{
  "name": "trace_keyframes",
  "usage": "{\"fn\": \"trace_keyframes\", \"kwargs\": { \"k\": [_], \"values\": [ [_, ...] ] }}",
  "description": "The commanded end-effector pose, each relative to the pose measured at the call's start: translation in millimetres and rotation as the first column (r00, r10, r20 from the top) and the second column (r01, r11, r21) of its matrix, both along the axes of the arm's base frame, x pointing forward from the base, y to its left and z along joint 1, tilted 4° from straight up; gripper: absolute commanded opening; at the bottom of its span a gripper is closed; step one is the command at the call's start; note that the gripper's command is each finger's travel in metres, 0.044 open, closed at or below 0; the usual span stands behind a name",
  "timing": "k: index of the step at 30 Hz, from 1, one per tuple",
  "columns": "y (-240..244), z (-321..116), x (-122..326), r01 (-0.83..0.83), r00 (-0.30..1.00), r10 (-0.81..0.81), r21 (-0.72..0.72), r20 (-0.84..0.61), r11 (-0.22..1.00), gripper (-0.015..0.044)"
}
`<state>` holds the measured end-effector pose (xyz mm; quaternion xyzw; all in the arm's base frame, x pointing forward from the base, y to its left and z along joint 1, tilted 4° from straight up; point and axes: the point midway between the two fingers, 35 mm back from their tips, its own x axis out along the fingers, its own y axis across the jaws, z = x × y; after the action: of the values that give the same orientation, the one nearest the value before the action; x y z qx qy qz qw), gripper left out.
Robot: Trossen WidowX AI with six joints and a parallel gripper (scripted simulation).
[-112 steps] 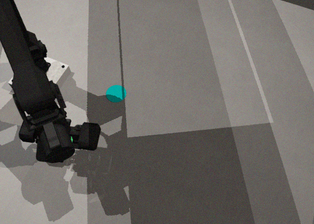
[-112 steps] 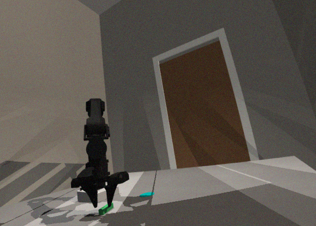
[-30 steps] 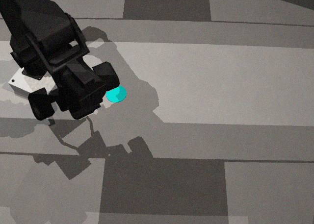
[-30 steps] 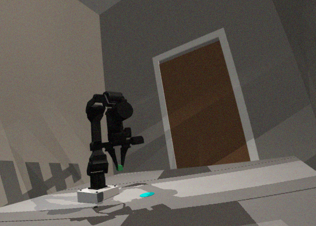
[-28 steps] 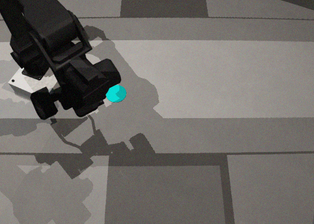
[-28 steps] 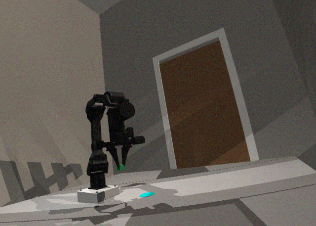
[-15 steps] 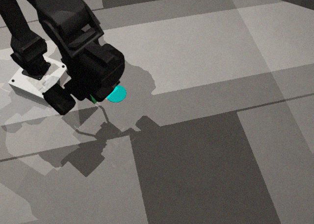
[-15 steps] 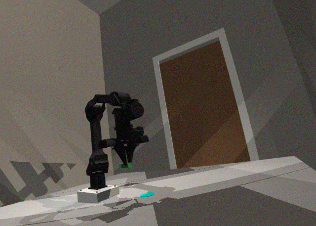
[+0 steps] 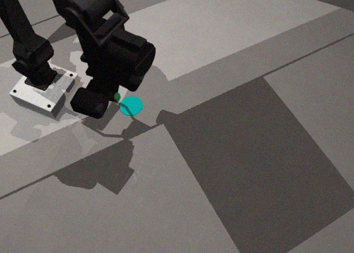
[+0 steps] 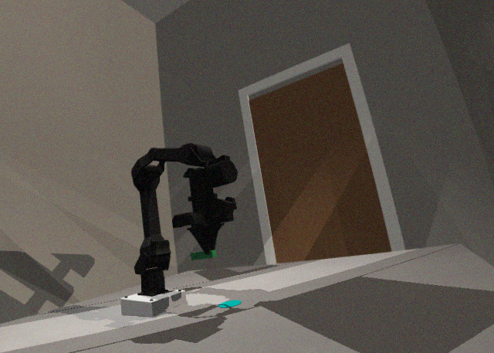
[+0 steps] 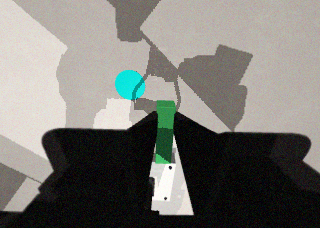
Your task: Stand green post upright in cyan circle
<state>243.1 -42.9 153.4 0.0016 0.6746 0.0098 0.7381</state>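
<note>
The green post (image 9: 116,97) (image 10: 203,255) (image 11: 165,133) is held lying roughly level, well above the floor. My gripper (image 10: 208,252) (image 11: 165,116) points down and is shut on the post. In the top view the arm hides the fingertips and most of the post; only one green end shows. The cyan circle (image 9: 130,105) (image 10: 230,303) (image 11: 130,84) lies flat on the floor, and nothing stands on it. In the wrist view it is ahead and to the left of the post. A thin shadow crosses its edge.
The white arm base (image 9: 42,94) (image 10: 145,304) (image 11: 163,182) stands on the floor near the circle, and the arm rises from it. A brown door (image 10: 315,161) in a pale frame is in the wall behind. Shadows of the arm lie across the floor around the circle.
</note>
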Motion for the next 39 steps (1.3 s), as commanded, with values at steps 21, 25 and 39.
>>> {"fn": "trace_keyframes", "kwargs": {
  "k": [21, 25, 39],
  "values": [
    [53.1, 7.3, -3.2, -0.563, 0.826, 0.564, -0.051, -0.005, 0.825, 0.0022],
    [61.2, 8.4, -4.7, -0.637, 0.770, 0.638, -0.058, -0.008, 0.768, 0.0022],
    [64.9, 3.8, -1.9, -0.644, 0.763, 0.645, -0.038, 0.043, 0.764, 0.0022]
  ]
}}
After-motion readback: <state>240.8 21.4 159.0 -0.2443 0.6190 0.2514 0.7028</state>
